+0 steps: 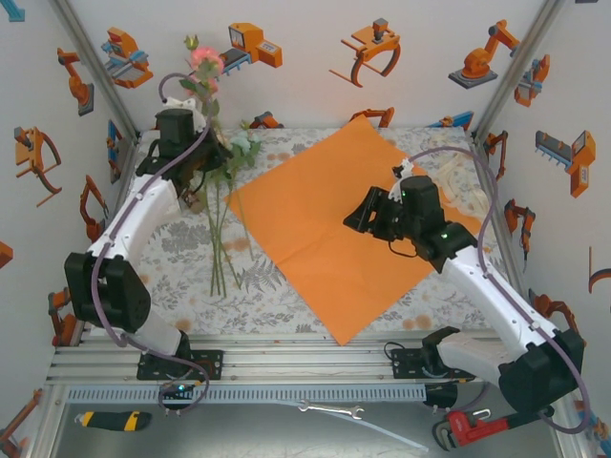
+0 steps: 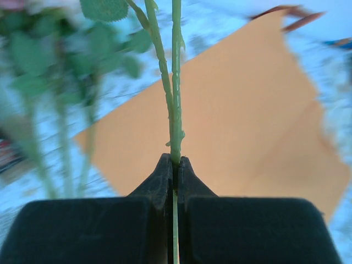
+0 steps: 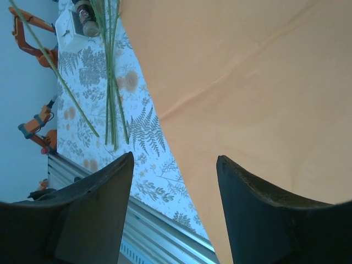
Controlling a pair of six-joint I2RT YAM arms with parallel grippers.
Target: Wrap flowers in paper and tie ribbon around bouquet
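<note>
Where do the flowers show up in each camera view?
Top external: flowers at left, blooms raised near the back wall, stems running toward the near edge.
Left wrist: one stem at centre, pinched by the shut left hand; leaves blurred at left.
Right wrist: stems at upper left, over the patterned cloth.
Shared landmark: the orange paper, beside the flowers.

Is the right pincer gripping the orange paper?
No, the right pincer hangs open above the paper, with nothing between its jaws.
</note>
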